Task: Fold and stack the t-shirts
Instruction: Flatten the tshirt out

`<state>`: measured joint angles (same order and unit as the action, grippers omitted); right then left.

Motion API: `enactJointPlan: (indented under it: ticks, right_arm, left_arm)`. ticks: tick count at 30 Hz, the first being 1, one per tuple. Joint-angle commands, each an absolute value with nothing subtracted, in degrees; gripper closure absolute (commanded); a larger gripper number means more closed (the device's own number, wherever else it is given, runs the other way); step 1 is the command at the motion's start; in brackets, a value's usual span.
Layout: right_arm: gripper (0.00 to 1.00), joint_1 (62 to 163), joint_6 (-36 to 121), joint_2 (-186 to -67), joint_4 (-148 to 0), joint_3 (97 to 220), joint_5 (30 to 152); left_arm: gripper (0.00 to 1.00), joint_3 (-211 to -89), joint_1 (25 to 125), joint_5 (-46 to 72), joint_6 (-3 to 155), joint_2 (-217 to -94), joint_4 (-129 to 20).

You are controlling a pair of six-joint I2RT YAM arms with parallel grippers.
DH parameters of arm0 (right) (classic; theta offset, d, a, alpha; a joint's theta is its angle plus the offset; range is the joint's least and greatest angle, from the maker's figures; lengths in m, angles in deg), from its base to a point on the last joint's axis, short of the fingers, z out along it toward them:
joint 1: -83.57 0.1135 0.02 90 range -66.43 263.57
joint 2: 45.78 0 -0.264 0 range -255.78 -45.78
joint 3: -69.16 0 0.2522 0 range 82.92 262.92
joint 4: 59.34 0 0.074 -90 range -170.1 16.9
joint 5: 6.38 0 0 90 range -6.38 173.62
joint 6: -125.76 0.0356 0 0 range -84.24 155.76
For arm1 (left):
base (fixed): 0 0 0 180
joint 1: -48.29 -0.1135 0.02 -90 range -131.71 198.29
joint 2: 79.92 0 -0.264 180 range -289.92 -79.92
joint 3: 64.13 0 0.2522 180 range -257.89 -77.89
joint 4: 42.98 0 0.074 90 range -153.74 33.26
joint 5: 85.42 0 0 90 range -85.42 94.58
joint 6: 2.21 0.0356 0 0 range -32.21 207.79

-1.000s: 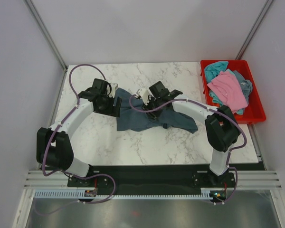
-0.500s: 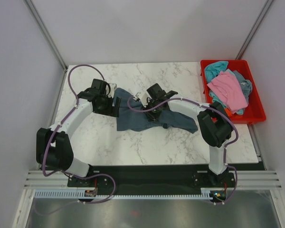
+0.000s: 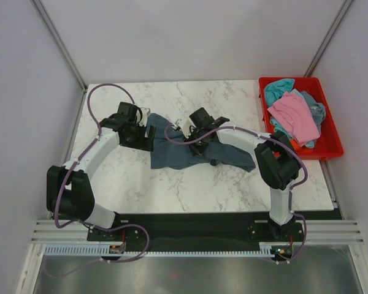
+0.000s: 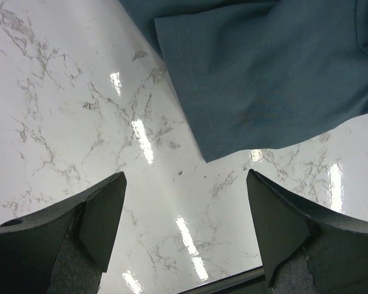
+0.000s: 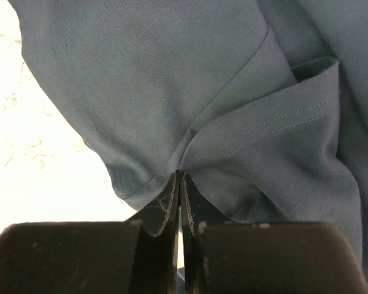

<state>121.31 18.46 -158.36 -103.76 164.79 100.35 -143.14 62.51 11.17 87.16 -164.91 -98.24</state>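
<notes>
The dark slate-blue t-shirt (image 3: pixel 190 156) lies crumpled on the middle of the marble table. My right gripper (image 3: pixel 187 133) sits near its middle. In the right wrist view the right gripper (image 5: pixel 180 174) is shut on a pinched fold of that t-shirt (image 5: pixel 172 79), next to a stitched hem. My left gripper (image 3: pixel 148 136) hovers at the shirt's left side. Seen from the left wrist, the left gripper (image 4: pixel 185 184) is open over bare marble, with a hemmed corner of the t-shirt (image 4: pixel 264 79) just beyond its fingers. A pink t-shirt (image 3: pixel 294 116) and a teal one (image 3: pixel 279 89) lie in the bin.
The red plastic bin (image 3: pixel 331 150) stands at the table's right edge. White walls and metal posts enclose the marble table (image 3: pixel 129 177). Purple cables loop off both arms.
The right jaws have closed onto a fold of the slate-blue t-shirt, and the right arm's elbow shifted slightly left. The left arm and its open jaws have not moved.
</notes>
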Motion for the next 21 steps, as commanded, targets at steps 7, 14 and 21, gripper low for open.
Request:
enactJointPlan:
  ticks: [7, 14, 21]
  right_arm:
    - [1.00, 121.01, 18.01, -155.83, -103.51, 166.24, 100.05]
    - [1.00, 120.48, 17.04, -149.68, -106.32, 170.19, 99.53]
    - [1.00, 120.31, 16.69, -146.86, -107.55, 171.69, 100.22]
  left_arm:
    - [0.13, -143.01, 62.18, 12.58, 85.76, -162.97, -96.47]
    - [0.13, -142.40, 62.18, 12.84, 85.94, -163.24, -96.29]
    - [0.13, -144.33, 62.18, 13.02, 85.94, -164.82, -96.29]
